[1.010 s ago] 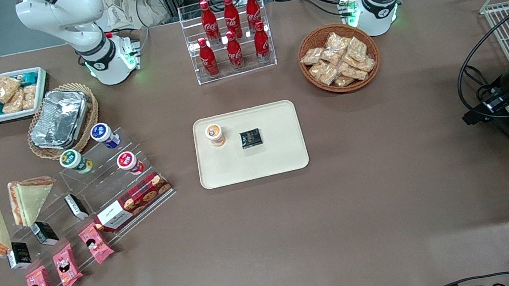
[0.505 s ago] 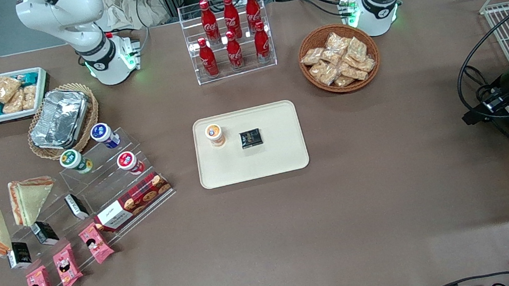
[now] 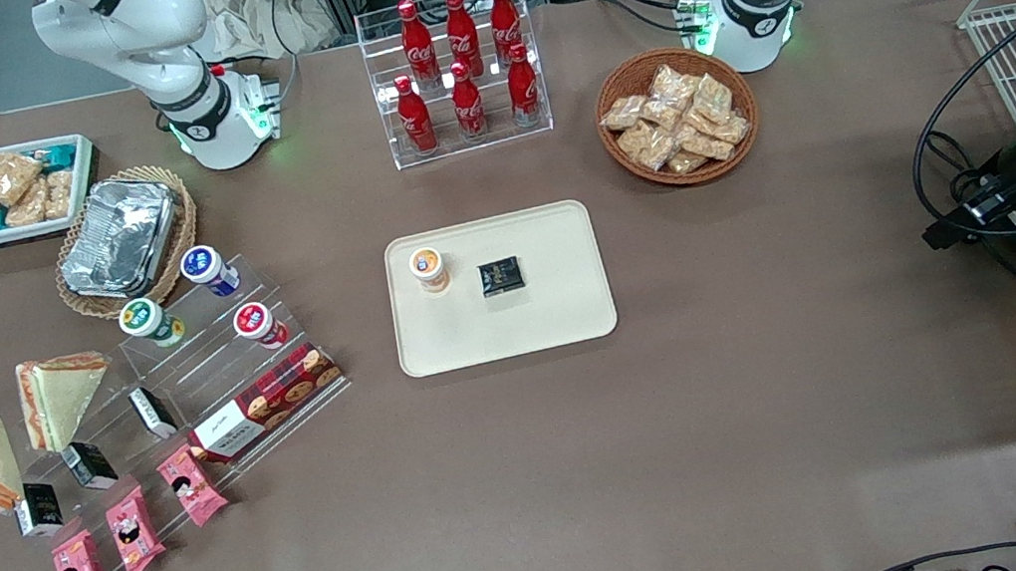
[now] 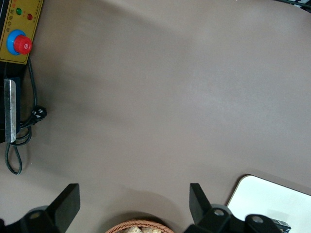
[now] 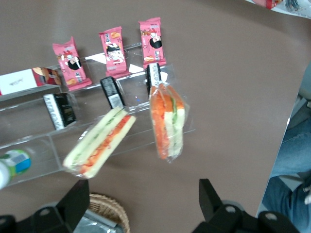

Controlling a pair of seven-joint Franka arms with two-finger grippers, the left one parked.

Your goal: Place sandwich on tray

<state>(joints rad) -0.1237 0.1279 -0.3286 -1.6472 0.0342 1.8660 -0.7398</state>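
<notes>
The triangular clear-wrapped sandwich (image 5: 167, 121) with orange and green filling lies on the clear rack beside the pink-filled one. The tool (image 5: 141, 204), jaws spread wide, hovers above (soft, slippery film; pinch the bread faces gently).

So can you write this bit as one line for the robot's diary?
pincer: open, above sandwich, not holding | sandwich: on clear rack, untouched | tray: no sandwich yet

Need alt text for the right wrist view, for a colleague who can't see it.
The open end effector hangs empty above the orange-and-green sandwich, which lies beside a red-filled sandwich on a clear stand. Three pink snack packets and small black packs sit nearby on the same stand.
</notes>
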